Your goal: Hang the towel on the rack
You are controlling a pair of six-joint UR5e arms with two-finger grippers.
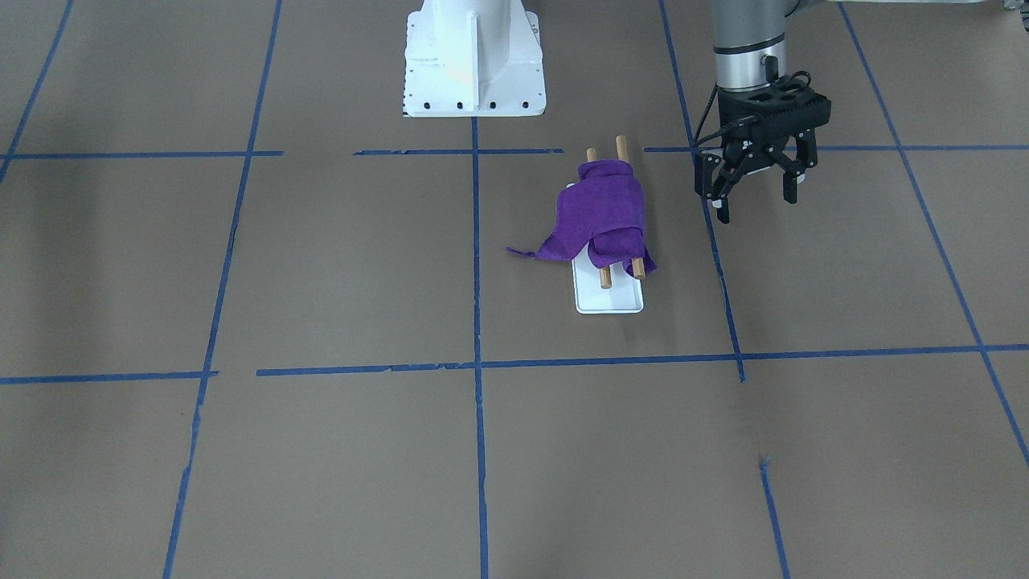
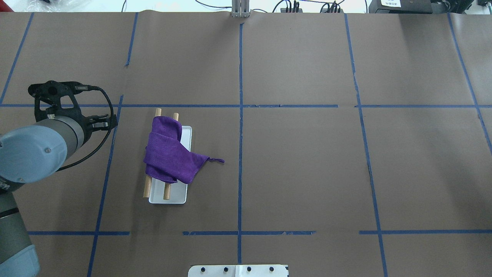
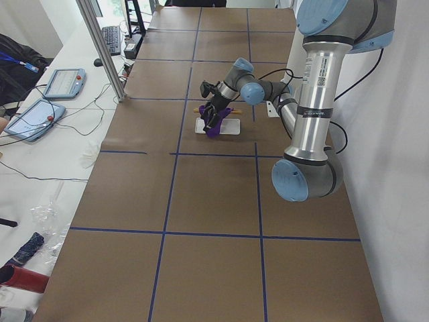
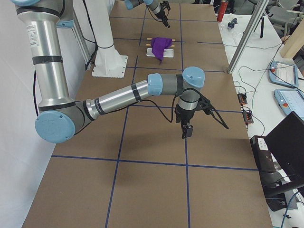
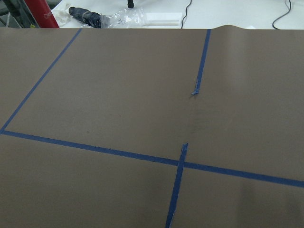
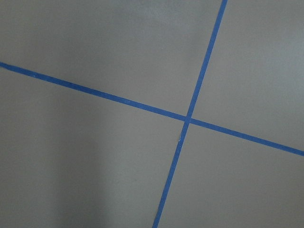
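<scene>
A purple towel lies draped over the two brown wooden rods of the rack, whose white base sticks out below it. One corner of the towel trails onto the table. Towel and rack base also show in the overhead view. My left gripper is open and empty. It hangs above the table beside the rack, apart from the towel; in the overhead view it is partly hidden by its arm. My right gripper shows only in the exterior right view, pointing down far from the rack. I cannot tell whether it is open or shut.
The white robot pedestal stands at the table's edge behind the rack. Blue tape lines grid the brown table. A side desk with tablets and cables runs along the far edge.
</scene>
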